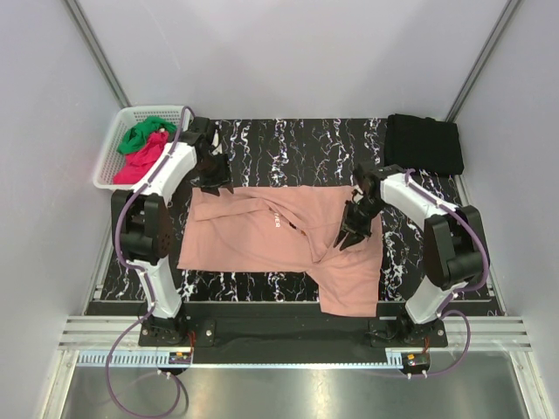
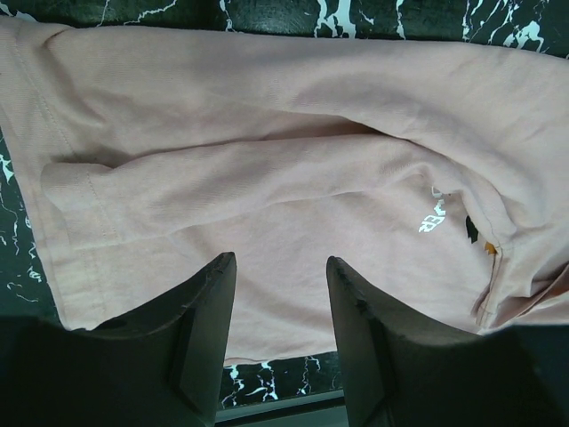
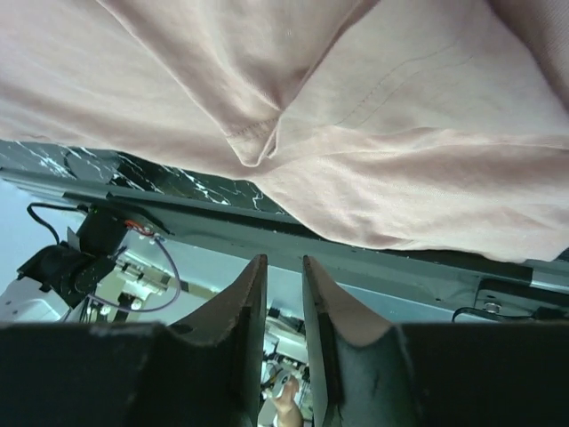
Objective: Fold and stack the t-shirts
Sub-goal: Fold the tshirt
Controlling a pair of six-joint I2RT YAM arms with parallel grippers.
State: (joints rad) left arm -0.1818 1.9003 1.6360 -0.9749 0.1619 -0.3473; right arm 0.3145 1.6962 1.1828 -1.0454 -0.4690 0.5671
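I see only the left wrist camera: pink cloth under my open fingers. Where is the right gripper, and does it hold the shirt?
Observer: The right gripper hangs over the right half of the salmon-pink cloth t-shirt, jaws slightly apart, nothing between them.
Operator: Does the shirt lie fully on the table?
Observer: No, its near right part reaches past the near edge of the black marbled table.
Operator: Is any shirt already folded?
Observer: Yes, a folded black t-shirt lies at the table's far right corner.
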